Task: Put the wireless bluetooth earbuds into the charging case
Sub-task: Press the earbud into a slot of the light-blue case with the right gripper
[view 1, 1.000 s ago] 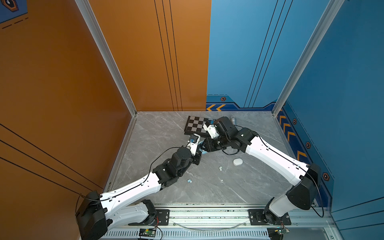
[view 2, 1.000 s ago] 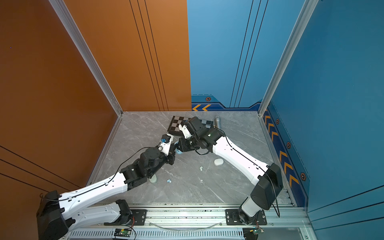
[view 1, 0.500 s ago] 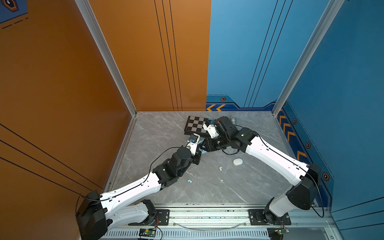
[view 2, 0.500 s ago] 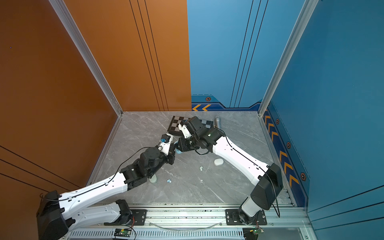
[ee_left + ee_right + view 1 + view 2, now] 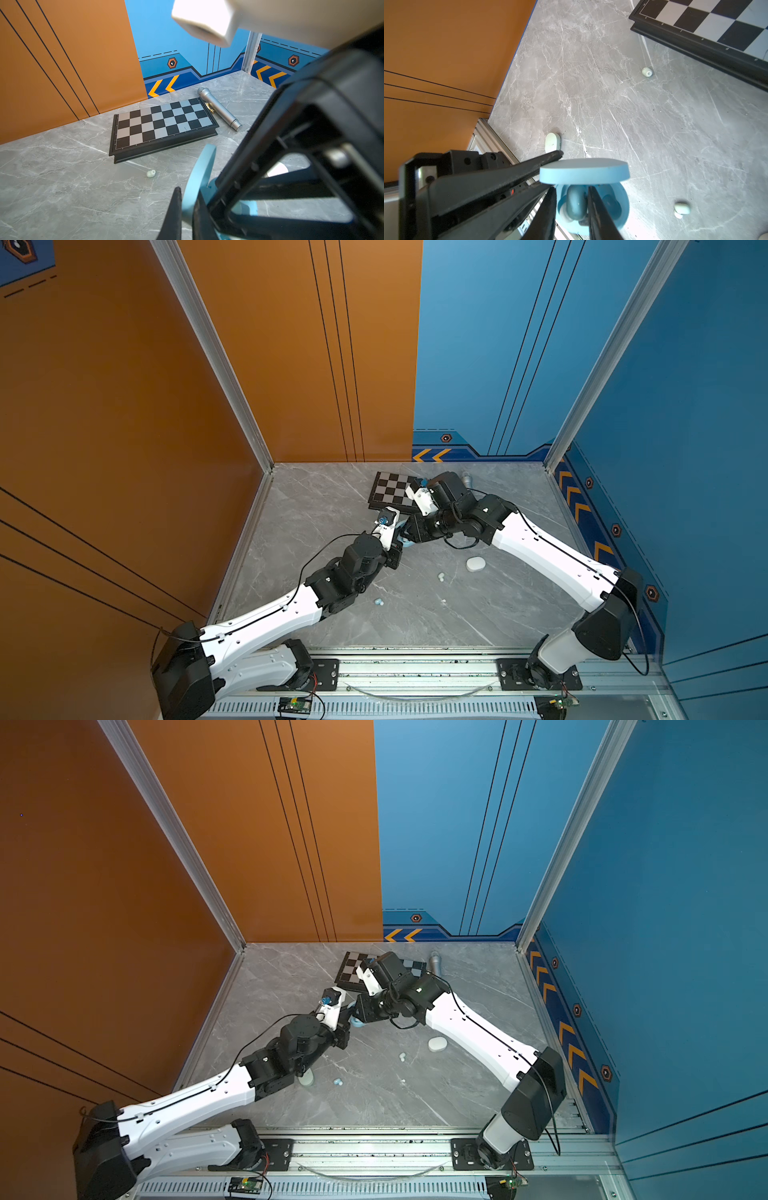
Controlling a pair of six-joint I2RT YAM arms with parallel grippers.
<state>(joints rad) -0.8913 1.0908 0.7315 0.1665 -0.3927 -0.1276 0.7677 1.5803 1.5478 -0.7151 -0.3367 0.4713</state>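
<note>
1. I see a grey marble-look slab walled on three sides. The orange wall covers the left and half the back. The blue wall covers the rest, with orange chevrons along its foot.
2. A metal rail along the near edge carries both arm bases.
3. Near the back wall a board lies flat, with a silver mic just beside its end.
4. Both arms meet mid-slab, just in front of the board.
5. The left gripper is pressed onto the raised lid of the blue case, pinching it. The case is open. Its base does not touch the slab.
6. The right gripper pinches a blue bud between its fingers, right at one well of the open base. I cannot tell whether the bud is seated.
7. A mint bud lies on the slab near the board's near edge. A second mint bud lies near the blue case.
8. In a top view a white case sits right of the middle, beside the right arm. Two pale buds lie near it.
9. A loose blue bud lies nearer the rail.
10. A mint case shows partly hidden beside the left arm.
</note>
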